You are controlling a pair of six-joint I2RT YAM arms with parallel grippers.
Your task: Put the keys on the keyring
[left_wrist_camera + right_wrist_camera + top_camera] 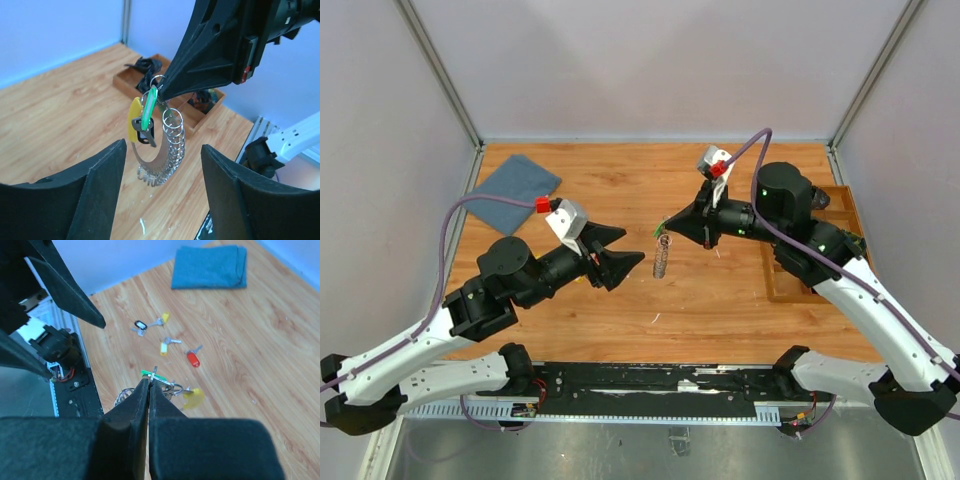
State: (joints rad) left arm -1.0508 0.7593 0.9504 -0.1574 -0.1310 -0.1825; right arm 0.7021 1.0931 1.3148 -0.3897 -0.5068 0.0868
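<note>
The keyring (161,162) hangs in the air from a small ring at its top, a wire arc fringed with small silver rings, carrying a yellow tag (134,121), a green tag (148,111) and a black key (145,136). My right gripper (149,381) is shut on that small ring; the top view shows it (665,228) above the table's middle. My left gripper (162,150) is open, a finger (97,185) on either side, just short of the keyring (661,258). Loose keys lie on the table: red (192,359), yellow (163,347), black (140,325).
A folded blue cloth (516,184) lies at the far left. A wooden tray (817,268) holding black cable bundles stands at the right edge, under my right arm. Another yellow-tagged key (164,318) lies beside the black one.
</note>
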